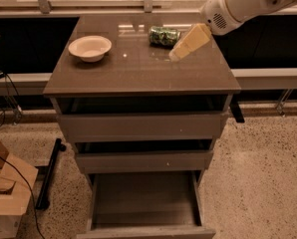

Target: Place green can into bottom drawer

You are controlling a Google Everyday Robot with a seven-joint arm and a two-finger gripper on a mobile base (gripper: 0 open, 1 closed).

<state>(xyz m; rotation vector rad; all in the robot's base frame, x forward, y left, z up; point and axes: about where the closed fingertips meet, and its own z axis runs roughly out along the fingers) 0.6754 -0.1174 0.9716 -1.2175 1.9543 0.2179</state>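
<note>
1. Far left on the cabinet top (128,76) sits a pale bowl (90,48), well apart from the action.
2. Down low, the bottom drawer (143,199) is pulled right out, floor bare and ready. The two shallower drawers above it are only slightly ajar.
3. Now the green can (163,36): it lies on its side toward the back of the cabinet top, right of centre. Its long axis runs roughly left to right, one end facing the bowl's side and the other facing the arm.
4. Handling call: it looks like a light, stiff metal can, but shiny and round, so likely to slip or roll toward the front or back edge if nudged. The best hold looks to be across the middle of its curved side, squeezing gently so the thin wall doesn't dent.
5. And at the right, the gripper (175,55) slants down from the white arm (238,6), its tip well above the cabinet top just beside the can's right end. It grasps nothing; whether it is released or clenched, I cannot tell.
</note>
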